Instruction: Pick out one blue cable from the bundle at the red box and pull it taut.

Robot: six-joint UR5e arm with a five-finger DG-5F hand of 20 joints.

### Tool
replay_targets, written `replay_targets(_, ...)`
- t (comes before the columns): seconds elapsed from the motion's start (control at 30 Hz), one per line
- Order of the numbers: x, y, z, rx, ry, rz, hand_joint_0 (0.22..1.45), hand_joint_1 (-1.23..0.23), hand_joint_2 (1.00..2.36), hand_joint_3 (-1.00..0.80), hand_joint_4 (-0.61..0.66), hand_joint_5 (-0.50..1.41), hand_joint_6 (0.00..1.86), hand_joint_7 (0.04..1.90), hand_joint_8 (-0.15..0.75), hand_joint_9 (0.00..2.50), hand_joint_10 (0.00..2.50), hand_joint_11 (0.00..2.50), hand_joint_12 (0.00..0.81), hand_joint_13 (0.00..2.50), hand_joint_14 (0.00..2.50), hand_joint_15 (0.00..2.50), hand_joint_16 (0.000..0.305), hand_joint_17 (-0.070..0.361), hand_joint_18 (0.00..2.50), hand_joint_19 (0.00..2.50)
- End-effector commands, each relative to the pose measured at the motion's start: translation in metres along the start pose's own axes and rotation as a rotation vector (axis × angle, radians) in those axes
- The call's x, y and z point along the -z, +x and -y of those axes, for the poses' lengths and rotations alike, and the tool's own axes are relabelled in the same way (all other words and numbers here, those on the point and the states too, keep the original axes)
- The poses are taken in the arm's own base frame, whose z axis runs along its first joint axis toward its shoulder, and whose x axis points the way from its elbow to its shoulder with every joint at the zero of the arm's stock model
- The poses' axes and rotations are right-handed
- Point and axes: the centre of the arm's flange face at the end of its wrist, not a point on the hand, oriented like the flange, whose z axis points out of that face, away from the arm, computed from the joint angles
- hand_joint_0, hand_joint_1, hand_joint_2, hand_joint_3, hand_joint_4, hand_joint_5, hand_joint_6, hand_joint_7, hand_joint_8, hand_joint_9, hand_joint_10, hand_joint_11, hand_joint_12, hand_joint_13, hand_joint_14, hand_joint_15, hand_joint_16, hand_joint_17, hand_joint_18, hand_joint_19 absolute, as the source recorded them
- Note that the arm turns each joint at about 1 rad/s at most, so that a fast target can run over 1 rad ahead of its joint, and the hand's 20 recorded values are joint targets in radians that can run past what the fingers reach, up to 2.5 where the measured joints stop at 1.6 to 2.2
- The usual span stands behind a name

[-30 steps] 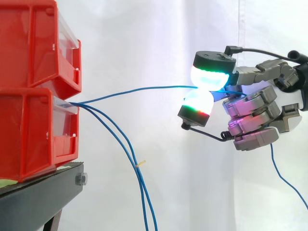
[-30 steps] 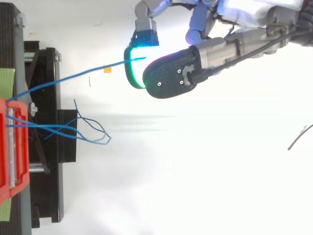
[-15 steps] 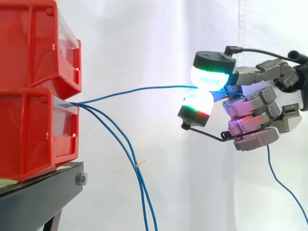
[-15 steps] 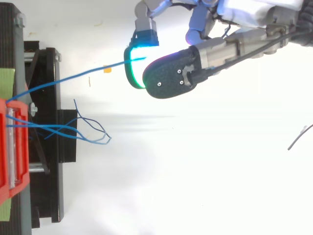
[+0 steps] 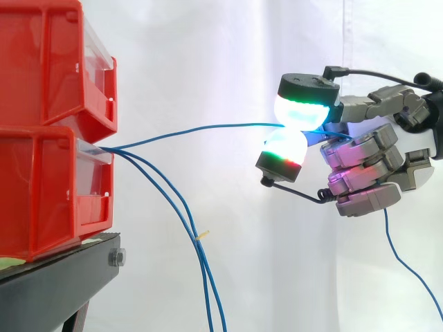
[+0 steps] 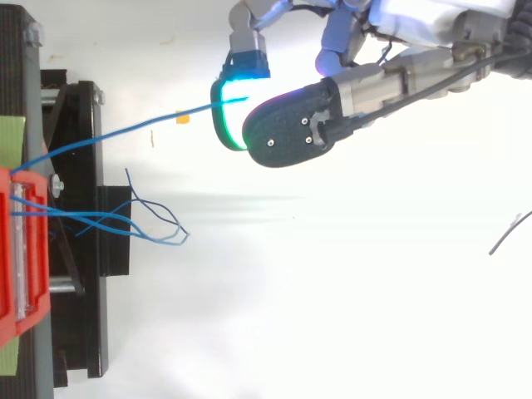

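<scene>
Two red bins (image 5: pixel 48 131) are stacked at the left on a black stand (image 5: pixel 62 283). A bundle of blue cables comes out of the lower bin's front. One blue cable (image 5: pixel 201 128) runs almost level to the right, slightly bowed, and ends between two glowing fingertips (image 5: pixel 299 111) of my hand (image 5: pixel 367 166), which is shut on it in a pinch. Its loose tail (image 5: pixel 405 256) hangs down behind the hand. From above, the same cable (image 6: pixel 125 129) runs from the red bin (image 6: pixel 21 249) to the hand (image 6: pixel 291 125). The other blue cables (image 5: pixel 194 242) droop toward the floor.
The white curtain is the backdrop. In the top view the hanging cable ends (image 6: pixel 154 224) curl over and beyond the black stand (image 6: pixel 83 249). A small orange tag (image 6: pixel 182 119) lies near the pinched cable, and a dark wire end (image 6: pixel 507 233) lies at the right.
The loose tail below the hand has swung slightly left. The hand and the pinched cable have not moved.
</scene>
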Motion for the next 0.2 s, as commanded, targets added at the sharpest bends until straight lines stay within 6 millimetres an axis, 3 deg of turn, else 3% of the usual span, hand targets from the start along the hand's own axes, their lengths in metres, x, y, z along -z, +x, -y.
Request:
replay_targets(0.0,0.0,0.0,0.0,0.0,0.0,0.0,0.67,-0.72,1.02,-0.24,-0.01,-0.18,0.9,1.12,0.251,1.47,0.79,1.61,0.325,1.19,2.14,1.2,0.043,0.097,1.19,1.68)
replay_targets(0.17,0.0,0.0,0.0,0.0,0.0,0.0,0.67,-0.72,1.02,-0.23,-0.01,-0.18,0.9,1.13,0.249,1.47,0.77,1.62,0.325,1.19,2.13,1.21,0.043,0.096,1.18,1.67)
